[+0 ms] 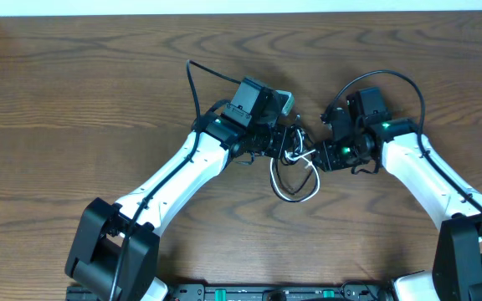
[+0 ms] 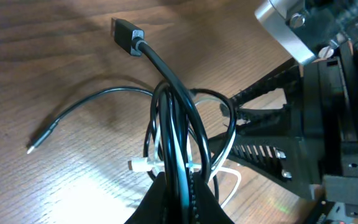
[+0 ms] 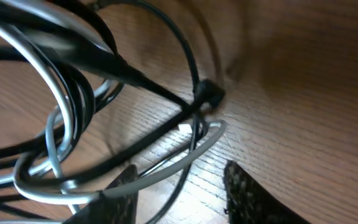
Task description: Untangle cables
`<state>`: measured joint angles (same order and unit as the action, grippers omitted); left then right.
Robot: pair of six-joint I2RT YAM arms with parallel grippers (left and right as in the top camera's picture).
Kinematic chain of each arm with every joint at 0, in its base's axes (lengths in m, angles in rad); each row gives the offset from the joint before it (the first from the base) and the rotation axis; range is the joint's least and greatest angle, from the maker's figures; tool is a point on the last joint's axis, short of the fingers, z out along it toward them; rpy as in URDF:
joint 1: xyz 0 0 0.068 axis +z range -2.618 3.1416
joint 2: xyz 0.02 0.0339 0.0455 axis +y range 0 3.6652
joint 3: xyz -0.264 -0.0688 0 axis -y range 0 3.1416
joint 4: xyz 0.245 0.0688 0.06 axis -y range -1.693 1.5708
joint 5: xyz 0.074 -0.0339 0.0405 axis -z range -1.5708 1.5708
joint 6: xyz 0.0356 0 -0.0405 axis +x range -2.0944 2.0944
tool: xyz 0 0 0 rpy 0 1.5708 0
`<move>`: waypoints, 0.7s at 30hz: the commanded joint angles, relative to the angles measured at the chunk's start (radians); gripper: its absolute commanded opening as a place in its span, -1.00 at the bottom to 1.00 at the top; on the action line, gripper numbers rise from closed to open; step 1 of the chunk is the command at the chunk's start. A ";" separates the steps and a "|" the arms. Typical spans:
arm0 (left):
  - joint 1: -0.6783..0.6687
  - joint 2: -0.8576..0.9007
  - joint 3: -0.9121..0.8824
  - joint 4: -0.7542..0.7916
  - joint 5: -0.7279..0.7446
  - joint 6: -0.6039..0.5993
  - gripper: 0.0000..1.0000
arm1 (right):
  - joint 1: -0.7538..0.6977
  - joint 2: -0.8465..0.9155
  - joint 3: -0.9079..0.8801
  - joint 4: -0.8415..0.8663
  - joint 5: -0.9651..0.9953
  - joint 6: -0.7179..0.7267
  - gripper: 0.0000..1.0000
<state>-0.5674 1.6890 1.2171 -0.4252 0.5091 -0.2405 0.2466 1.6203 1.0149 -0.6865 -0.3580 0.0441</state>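
A tangle of thin black cables (image 1: 284, 159) and one white cable (image 1: 298, 194) lies at the table's middle, between my two grippers. My left gripper (image 2: 182, 202) is shut on a bundle of black cables (image 2: 174, 118). One of them ends in a black plug (image 2: 127, 34), another in a thin tip (image 2: 39, 140). The white cable's plug (image 2: 143, 165) lies just beyond the fingers. My right gripper (image 3: 179, 199) is open. The white cable (image 3: 166, 165) and a thin black cable (image 3: 182, 186) cross between its fingers. In the overhead view the left gripper (image 1: 284, 144) and the right gripper (image 1: 315, 157) almost touch.
A long black cable loops above the left arm and runs down along it. A thicker black wire arcs over the right arm (image 1: 392, 79). The wooden table (image 1: 74, 100) spreads all around. The right gripper's black body (image 2: 284, 137) fills the right of the left wrist view.
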 commanded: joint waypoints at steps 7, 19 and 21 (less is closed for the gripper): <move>0.001 -0.004 -0.002 0.015 0.029 -0.153 -0.85 | 0.012 0.003 -0.030 0.061 0.097 0.150 -0.28; 0.001 -0.004 -0.002 0.031 -0.002 -0.342 -0.85 | 0.046 0.003 -0.177 0.203 0.055 0.245 -0.22; 0.001 -0.004 -0.002 0.031 0.000 -0.342 -0.86 | 0.052 0.003 -0.194 0.220 0.052 0.265 -0.31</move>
<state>-0.5674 1.6890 1.2171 -0.3992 0.5102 -0.5369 0.2836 1.6203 0.8474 -0.4858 -0.2840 0.2615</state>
